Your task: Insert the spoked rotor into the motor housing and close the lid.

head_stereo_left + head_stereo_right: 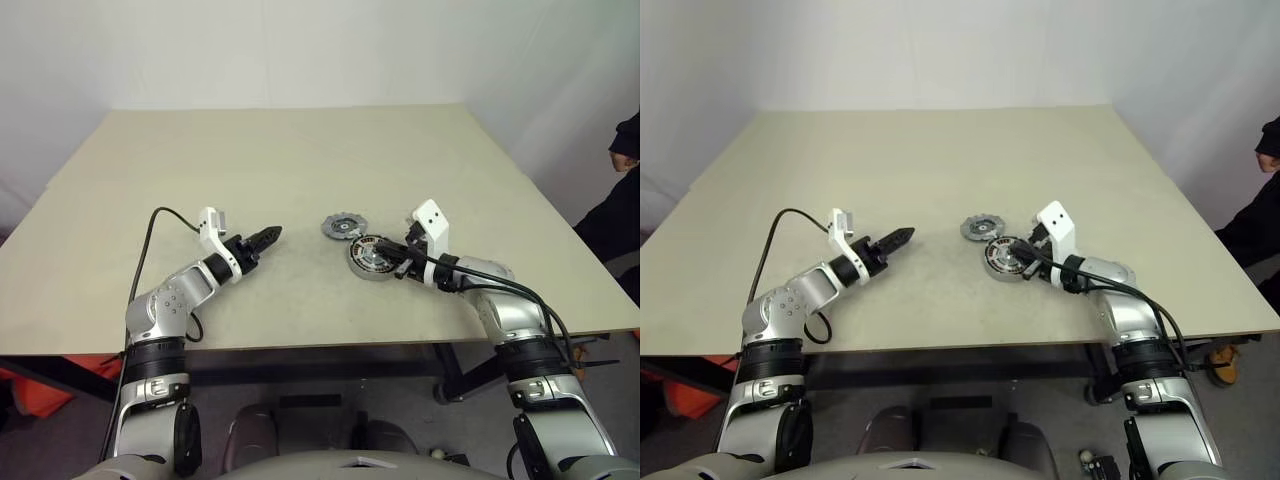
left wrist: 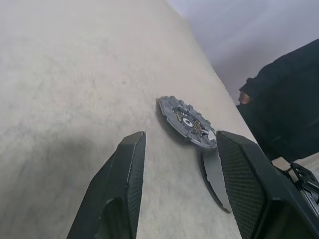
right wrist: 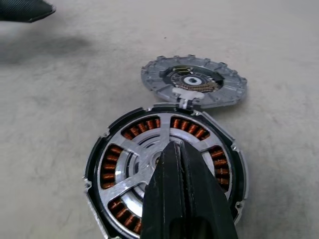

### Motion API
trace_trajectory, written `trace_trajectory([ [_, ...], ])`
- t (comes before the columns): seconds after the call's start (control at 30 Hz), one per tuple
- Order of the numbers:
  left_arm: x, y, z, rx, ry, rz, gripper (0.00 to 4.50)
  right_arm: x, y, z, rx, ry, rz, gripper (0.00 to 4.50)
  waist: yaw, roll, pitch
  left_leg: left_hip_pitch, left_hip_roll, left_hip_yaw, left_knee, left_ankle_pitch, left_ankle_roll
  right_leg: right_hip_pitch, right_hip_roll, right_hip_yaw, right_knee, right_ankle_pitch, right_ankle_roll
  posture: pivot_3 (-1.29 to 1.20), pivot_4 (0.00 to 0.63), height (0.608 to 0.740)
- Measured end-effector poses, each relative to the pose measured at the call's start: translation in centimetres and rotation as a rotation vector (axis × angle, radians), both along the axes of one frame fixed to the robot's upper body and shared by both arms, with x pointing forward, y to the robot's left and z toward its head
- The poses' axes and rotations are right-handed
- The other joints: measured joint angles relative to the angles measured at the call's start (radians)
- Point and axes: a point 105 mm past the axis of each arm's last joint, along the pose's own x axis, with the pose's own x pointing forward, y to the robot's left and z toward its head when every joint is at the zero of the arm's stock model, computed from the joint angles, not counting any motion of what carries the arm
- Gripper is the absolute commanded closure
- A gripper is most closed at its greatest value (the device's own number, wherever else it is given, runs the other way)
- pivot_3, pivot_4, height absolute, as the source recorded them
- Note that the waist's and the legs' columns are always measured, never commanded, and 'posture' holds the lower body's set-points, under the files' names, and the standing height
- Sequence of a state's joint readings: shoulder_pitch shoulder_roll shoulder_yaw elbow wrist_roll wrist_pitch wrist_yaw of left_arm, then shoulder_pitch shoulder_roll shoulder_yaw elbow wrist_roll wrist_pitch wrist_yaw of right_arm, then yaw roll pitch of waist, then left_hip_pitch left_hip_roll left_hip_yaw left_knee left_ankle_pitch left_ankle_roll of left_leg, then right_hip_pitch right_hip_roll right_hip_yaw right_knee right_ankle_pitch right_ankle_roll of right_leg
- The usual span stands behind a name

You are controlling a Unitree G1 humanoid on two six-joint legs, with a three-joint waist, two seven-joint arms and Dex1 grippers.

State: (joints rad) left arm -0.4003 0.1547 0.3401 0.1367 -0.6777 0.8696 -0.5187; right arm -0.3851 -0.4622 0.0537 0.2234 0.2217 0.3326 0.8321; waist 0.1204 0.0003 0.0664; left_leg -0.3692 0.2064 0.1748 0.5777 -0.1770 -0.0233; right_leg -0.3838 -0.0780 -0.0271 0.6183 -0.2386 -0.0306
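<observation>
The motor housing (image 3: 221,170) lies on the table, a ring of copper windings inside its silver rim. The spoked rotor (image 3: 125,149) sits inside it, spokes flat over the windings. Just beyond lies the lid (image 3: 194,82), a dark grey notched disc, flat and touching the housing's rim. My right gripper (image 3: 174,147) is shut, with its tips over the rotor's hub. My left gripper (image 2: 182,135) hovers to the left of both parts, pointing level at them, open and holding nothing. From the head, the housing (image 1: 372,257) sits just left of my right gripper (image 1: 395,262), with the lid (image 1: 343,226) behind it.
The beige table (image 1: 280,160) is bare to the left and towards the back. A person in black (image 1: 622,200) stands past the table's right edge. Orange material (image 1: 40,385) lies on the floor under the front left corner.
</observation>
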Motion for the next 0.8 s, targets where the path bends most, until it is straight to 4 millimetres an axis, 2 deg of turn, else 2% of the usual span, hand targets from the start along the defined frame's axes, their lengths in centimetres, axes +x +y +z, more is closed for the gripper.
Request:
trace_trajectory([
  [0.13,-0.1,0.3,-0.1,0.006,-0.003,0.012,2.13,0.0,0.4,0.7,-0.001,-0.039,0.043,4.50,0.000,0.000,0.000,-0.001,0.000,0.000,0.000,0.000,0.000,-0.001,0.000,0.000,0.000,0.000,0.000,0.00,0.000,0.740],
  [0.2,0.0,0.5,0.2,0.017,-0.021,0.019,2.13,0.5,0.6,2.3,-0.024,-0.107,0.082,4.50,0.000,0.000,0.000,-0.001,0.000,0.000,0.000,0.000,0.000,-0.002,0.000,0.000,0.001,0.000,0.000,0.00,0.000,0.740],
  [0.23,0.0,0.6,0.4,0.029,-0.036,0.021,2.13,0.8,0.5,3.3,-0.089,-0.154,0.121,4.50,0.000,0.000,0.000,-0.001,0.000,0.000,0.000,0.000,0.000,-0.002,0.000,0.000,0.001,0.000,0.000,0.00,0.000,0.740],
  [0.33,0.0,0.6,0.8,0.081,-0.073,0.023,2.10,1.8,-1.1,5.6,-0.348,-0.257,0.233,3.88,0.001,0.000,0.000,-0.001,0.000,0.000,0.001,0.000,0.000,-0.001,0.000,0.000,0.001,0.000,0.000,0.00,0.000,0.740],
  [0.4,0.0,0.8,0.8,0.123,-0.090,0.029,2.10,2.2,-2.4,6.1,-0.502,-0.279,0.295,3.19,0.002,0.000,0.000,-0.001,0.000,0.000,0.001,0.000,0.000,-0.001,0.000,0.000,0.000,0.000,0.000,0.00,0.000,0.740],
  [0.5,0.1,0.6,0.8,0.169,-0.114,0.026,2.10,2.5,-3.2,5.6,-0.667,-0.258,0.414,2.14,-0.002,0.000,0.000,-0.002,0.000,0.000,0.002,0.000,0.001,-0.002,0.001,0.000,0.001,0.000,0.000,0.00,0.000,0.740],
  [0.63,0.1,0.5,0.8,0.186,-0.123,0.028,2.10,2.7,-3.2,4.9,-0.858,-0.285,0.582,0.78,-0.015,0.000,0.000,-0.008,0.000,0.000,0.005,0.000,0.001,-0.008,0.001,0.000,0.004,0.000,0.000,0.00,0.000,0.740],
  [0.8,-0.1,1.0,0.0,0.202,-0.103,0.056,2.10,2.5,-2.7,5.7,-0.986,-0.367,0.766,0.78,-0.026,0.000,0.000,-0.015,0.001,0.000,0.014,-0.003,0.006,-0.012,0.002,0.000,0.007,0.000,-0.001,0.00,0.000,0.740],
])
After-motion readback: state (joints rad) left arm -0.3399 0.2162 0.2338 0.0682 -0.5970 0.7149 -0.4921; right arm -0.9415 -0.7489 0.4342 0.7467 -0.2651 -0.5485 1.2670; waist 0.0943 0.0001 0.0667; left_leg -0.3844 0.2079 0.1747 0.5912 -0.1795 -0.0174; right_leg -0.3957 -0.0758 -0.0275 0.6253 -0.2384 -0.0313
